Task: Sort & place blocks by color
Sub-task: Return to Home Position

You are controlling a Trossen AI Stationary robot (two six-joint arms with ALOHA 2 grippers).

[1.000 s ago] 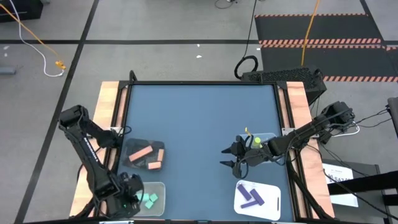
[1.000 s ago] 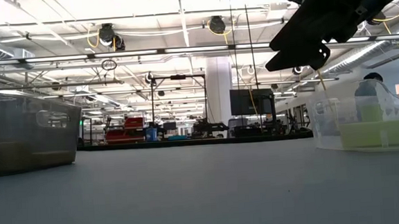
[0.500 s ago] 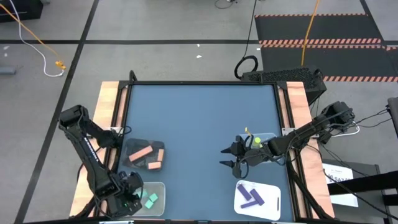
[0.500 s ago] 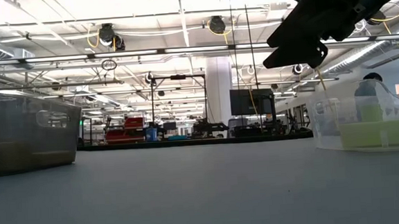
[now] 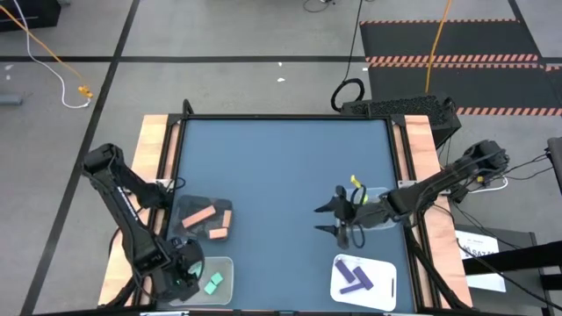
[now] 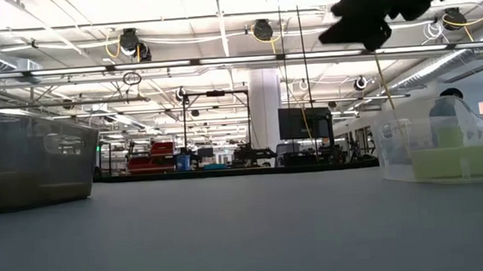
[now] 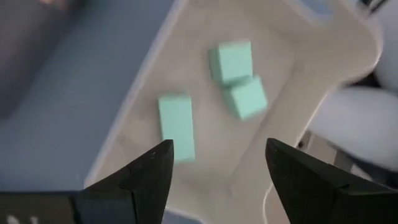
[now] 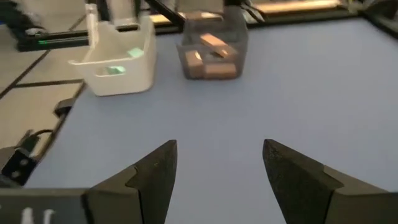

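Was lit brightly and evenly from overhead, threw only faint soft shadows onto the table (image 5: 281,158), glared white around the ceiling lights (image 6: 217,7) in the low view and left the right gripper (image 6: 344,32) a backlit black shape.

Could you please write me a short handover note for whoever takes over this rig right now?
Left gripper: open, empty, over the white bin holding three mint-green blocks.
Right gripper: open, empty, raised beside the clear bin with the yellow-green blocks.
Salmon blocks lie in the dark bin, purple blocks on the white tray.
Done: no block shows outside a container.
Left: park both arms.
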